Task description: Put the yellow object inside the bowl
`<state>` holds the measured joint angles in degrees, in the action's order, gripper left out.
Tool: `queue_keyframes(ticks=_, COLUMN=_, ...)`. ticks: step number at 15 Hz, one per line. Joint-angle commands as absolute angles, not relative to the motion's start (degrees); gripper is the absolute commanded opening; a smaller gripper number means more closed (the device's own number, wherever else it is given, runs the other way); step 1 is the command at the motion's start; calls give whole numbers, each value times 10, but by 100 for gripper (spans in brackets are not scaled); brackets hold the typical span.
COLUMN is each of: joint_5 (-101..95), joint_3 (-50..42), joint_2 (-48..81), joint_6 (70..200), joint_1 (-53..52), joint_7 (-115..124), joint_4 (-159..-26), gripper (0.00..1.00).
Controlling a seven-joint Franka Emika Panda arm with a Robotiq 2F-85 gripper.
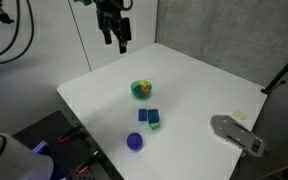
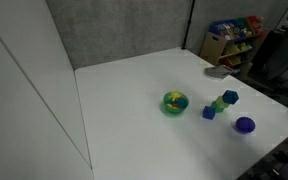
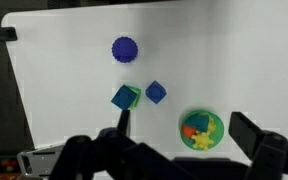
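Observation:
The green bowl (image 3: pixel 202 130) stands on the white table and shows in both exterior views (image 1: pixel 142 90) (image 2: pixel 174 102). The yellow object (image 3: pixel 196 138) lies inside the bowl, next to an orange piece and a blue piece. My gripper (image 1: pixel 116 42) is open and empty, high above the middle of the table and well away from the bowl. In the wrist view its two dark fingers (image 3: pixel 184 128) frame the bowl from far above. My gripper is out of view in the exterior view that shows the shelf.
A blue block (image 3: pixel 156 92) and a blue block on a green block (image 3: pixel 125 97) lie near the bowl. A purple ball (image 3: pixel 125 49) (image 1: pixel 135 141) lies beyond them. A grey flat tool (image 1: pixel 236 133) lies at the table's edge. A shelf of colourful boxes (image 2: pixel 232 38) stands behind.

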<state>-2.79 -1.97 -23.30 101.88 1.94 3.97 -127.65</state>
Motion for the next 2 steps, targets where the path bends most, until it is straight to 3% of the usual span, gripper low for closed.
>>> queue_keyframes(ticks=1, joint_5=-27, joint_3=-17, joint_2=-234, joint_6=1017, joint_1=22, joint_7=39, joint_4=-1275, gripper=100)
queue_keyframes(ticks=2, joint_5=-27, joint_3=-17, joint_2=-234, joint_6=1017, joint_1=22, joint_7=39, joint_4=-1275, gripper=100)
